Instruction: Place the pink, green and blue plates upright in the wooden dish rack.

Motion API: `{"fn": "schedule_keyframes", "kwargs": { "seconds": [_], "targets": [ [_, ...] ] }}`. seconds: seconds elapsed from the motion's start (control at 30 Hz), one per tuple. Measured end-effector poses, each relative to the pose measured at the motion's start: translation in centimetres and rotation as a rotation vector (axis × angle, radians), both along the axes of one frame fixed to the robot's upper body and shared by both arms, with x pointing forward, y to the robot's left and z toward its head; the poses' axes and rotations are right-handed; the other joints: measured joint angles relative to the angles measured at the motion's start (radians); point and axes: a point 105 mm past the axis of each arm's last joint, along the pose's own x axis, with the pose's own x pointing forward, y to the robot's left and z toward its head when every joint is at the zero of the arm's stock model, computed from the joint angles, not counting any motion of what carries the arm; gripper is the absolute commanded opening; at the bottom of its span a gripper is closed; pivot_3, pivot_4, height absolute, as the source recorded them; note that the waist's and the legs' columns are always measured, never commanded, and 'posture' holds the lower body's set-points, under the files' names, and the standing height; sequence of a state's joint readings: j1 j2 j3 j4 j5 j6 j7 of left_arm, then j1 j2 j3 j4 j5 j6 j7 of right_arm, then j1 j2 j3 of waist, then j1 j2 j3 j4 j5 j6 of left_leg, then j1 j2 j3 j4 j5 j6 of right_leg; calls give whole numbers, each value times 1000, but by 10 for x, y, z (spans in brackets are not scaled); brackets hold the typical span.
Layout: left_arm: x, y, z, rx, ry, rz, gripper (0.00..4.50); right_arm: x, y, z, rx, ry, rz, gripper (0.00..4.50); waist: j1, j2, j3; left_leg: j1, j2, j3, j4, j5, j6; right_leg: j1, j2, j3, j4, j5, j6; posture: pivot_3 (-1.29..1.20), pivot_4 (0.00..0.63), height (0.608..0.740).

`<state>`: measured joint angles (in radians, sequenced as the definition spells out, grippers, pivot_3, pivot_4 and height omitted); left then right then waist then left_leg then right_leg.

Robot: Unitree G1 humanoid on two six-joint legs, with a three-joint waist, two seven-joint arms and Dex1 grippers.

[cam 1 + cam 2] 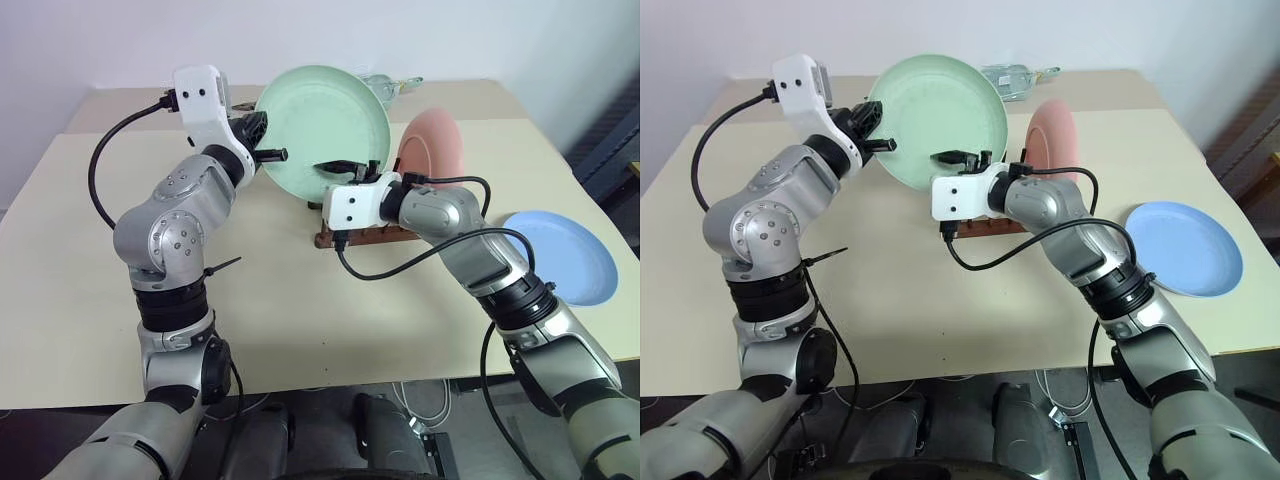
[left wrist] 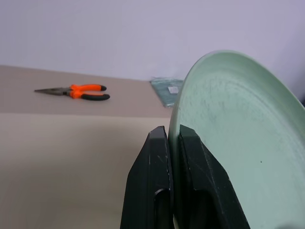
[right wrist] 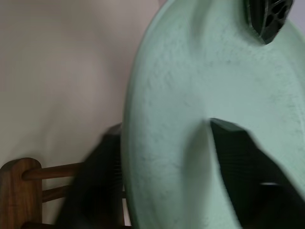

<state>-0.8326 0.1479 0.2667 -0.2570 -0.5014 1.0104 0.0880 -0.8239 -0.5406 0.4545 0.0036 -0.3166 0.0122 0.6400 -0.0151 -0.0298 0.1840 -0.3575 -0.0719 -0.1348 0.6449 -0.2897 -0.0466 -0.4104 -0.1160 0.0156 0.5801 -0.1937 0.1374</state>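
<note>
The green plate [image 1: 320,125] hangs on edge in the air above the wooden dish rack [image 1: 365,237]. My left gripper [image 1: 268,152] is shut on its left rim, and the left wrist view shows both fingers [image 2: 155,181] pinching that rim. My right gripper [image 1: 345,170] is open at the plate's lower right edge, with one finger in front of the plate's face [image 3: 238,157] and the other behind it. The pink plate [image 1: 432,145] stands upright in the rack, just right of the green one. The blue plate [image 1: 560,255] lies flat on the table at the right.
Orange-handled pliers [image 2: 76,90] and a clear packet [image 1: 395,88] lie at the back of the beige table [image 1: 300,300]. The table's right edge runs close past the blue plate.
</note>
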Motion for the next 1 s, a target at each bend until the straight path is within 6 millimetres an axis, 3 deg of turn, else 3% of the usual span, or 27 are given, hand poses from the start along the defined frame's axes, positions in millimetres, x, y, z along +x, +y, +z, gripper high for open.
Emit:
{"fn": "schedule_keyframes", "kwargs": {
  "seconds": [0.07, 0.17, 0.27, 0.37, 0.47, 0.53, 0.7, 0.83, 1.0],
  "targets": [
    [3, 8, -3, -21, 17, 30, 1055, -1, 1, 3, 5, -16, 7, 121, 1, 0, 0, 0, 0, 0, 0, 0, 0, 0, 0, 0, 0, 0, 0, 0, 150, 740],
    [5, 21, 6, -129, -12, 69, 2540, -3, 0, 3, 4, -25, 9, 0, 4, 0, 0, -1, 0, -1, 0, 0, 0, 0, 0, 0, 0, 0, 0, 0, 150, 740],
    [3, 46, 37, -237, -128, 157, 4023, -1, -5, 2, 38, -12, -14, 0, 5, -1, 0, -1, 0, -1, 0, 0, -1, 1, 0, 0, -1, 0, 0, 0, 150, 740],
    [-3, 84, 63, -261, -262, 280, 4023, -3, -19, 18, 225, 47, -52, 0, 3, -1, 0, 0, 0, -1, 0, 1, -2, 0, 0, 0, -1, 0, 0, 0, 150, 740],
    [-9, 106, 62, -127, -316, 324, 4023, -9, -36, 50, 522, 160, -60, 0, 1, 0, 0, 0, 0, -1, -1, 0, -1, 0, 1, 0, 0, 0, 0, 0, 150, 740],
    [-7, 98, 40, 41, -284, 239, 4023, -17, -49, 71, 749, 274, -34, 0, 3, 1, 0, 1, 0, -1, -1, 0, 1, 1, 1, 0, 1, 0, -1, 0, 150, 740],
    [-16, 52, -46, 266, -106, -118, 4023, -36, -69, 104, 1164, 564, 75, 0, 4, 2, 1, 0, 1, -3, -1, -1, 1, 0, 1, 0, 0, 1, -3, 0, 150, 740],
    [-55, 19, -94, 328, -8, -459, 4023, -35, -80, 92, 1302, 745, 6, 0, -1, 5, 2, 0, 1, -2, -4, -1, 2, -3, 1, 1, 1, -1, -7, 0, 150, 740],
    [-89, -6, -111, 392, 25, -697, 4023, -30, -83, 77, 1390, 874, -81, 0, 1, 7, 1, 0, 1, 0, -4, -1, 2, -3, 1, 1, 0, -1, -7, 0, 150, 740]
  ]
}}
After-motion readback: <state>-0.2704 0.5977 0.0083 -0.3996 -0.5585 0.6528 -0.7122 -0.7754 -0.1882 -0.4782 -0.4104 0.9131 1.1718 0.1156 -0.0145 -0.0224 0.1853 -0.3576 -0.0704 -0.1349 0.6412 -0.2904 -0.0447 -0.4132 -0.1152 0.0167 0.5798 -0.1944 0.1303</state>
